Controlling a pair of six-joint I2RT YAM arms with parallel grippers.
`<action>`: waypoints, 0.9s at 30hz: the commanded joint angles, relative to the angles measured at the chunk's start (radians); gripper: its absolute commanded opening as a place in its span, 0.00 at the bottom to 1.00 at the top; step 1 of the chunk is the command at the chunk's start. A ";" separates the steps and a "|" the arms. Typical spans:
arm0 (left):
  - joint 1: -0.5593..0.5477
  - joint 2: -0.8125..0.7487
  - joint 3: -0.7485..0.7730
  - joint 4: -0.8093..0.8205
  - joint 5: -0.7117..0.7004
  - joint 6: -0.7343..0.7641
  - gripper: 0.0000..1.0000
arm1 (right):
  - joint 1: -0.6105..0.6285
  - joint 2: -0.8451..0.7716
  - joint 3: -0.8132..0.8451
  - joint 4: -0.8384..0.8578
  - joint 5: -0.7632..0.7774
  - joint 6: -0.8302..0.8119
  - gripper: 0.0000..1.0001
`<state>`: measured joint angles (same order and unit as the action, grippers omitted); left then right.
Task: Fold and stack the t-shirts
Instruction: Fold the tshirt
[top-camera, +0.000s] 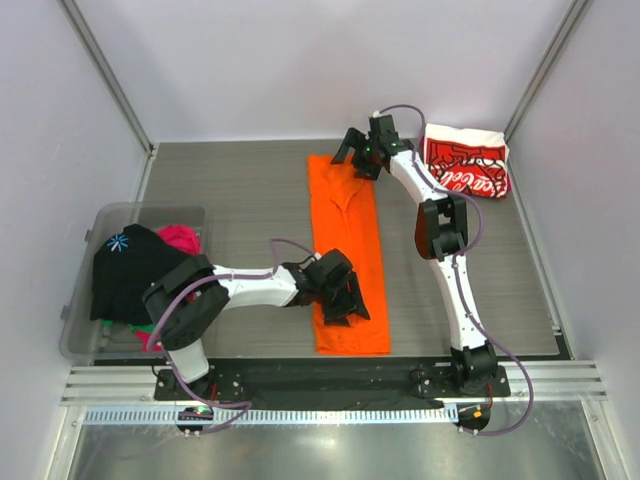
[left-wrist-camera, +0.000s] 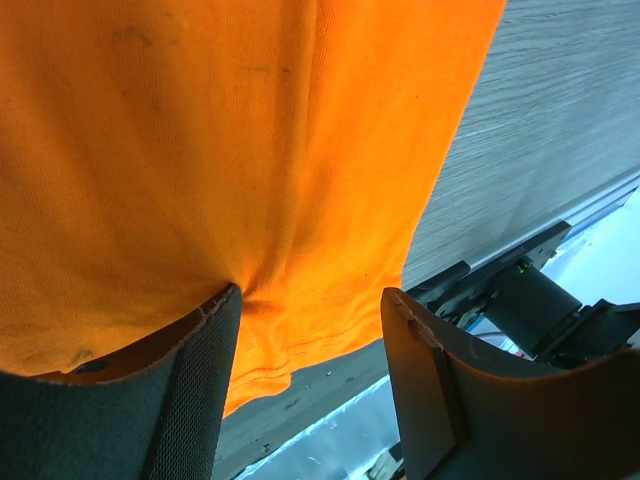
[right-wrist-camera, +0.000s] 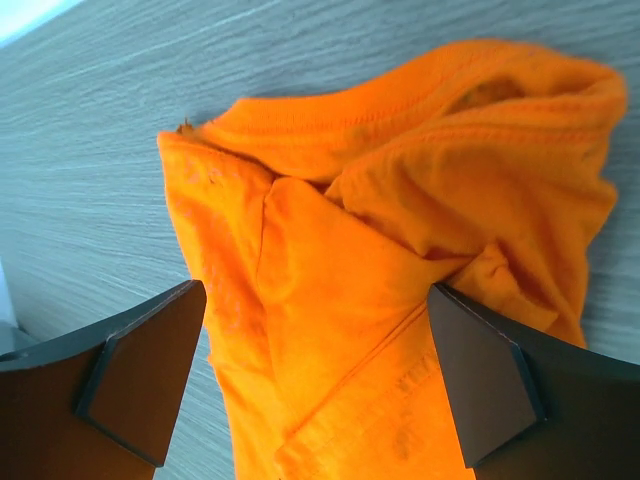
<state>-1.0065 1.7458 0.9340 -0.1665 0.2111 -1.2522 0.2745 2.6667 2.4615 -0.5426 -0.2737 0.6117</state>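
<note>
The bright orange t-shirt (top-camera: 347, 250) lies as a long narrow strip down the middle of the table. My left gripper (top-camera: 345, 300) hovers low over its near end, open. In the left wrist view, one finger (left-wrist-camera: 205, 345) presses into the orange cloth (left-wrist-camera: 230, 150) and puckers it, while the other (left-wrist-camera: 425, 350) stands off the cloth's edge. My right gripper (top-camera: 358, 155) is open at the far collar end, its jaws wide on either side of the bunched collar (right-wrist-camera: 400, 150). The red-and-white Coca-Cola t-shirt (top-camera: 465, 165) lies folded at the back right.
A clear plastic bin (top-camera: 85, 330) at the left holds a black t-shirt (top-camera: 130, 265) with pink (top-camera: 182, 237) and green cloth under it. Metal rails (top-camera: 330, 385) run along the table's near edge. Grey walls enclose the table on three sides.
</note>
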 joint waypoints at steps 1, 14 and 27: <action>-0.018 0.040 -0.005 -0.114 -0.010 0.016 0.61 | -0.028 0.050 -0.012 -0.005 0.008 -0.027 1.00; -0.047 -0.179 0.331 -0.614 -0.321 0.197 0.78 | -0.028 -0.157 0.007 0.139 -0.251 0.048 1.00; -0.044 -0.558 -0.039 -0.525 -0.441 0.182 0.77 | -0.017 -1.014 -1.061 0.047 0.069 -0.023 1.00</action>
<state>-1.0515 1.2427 0.9916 -0.7246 -0.1875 -1.0451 0.2279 1.8103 1.6394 -0.4301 -0.3622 0.6292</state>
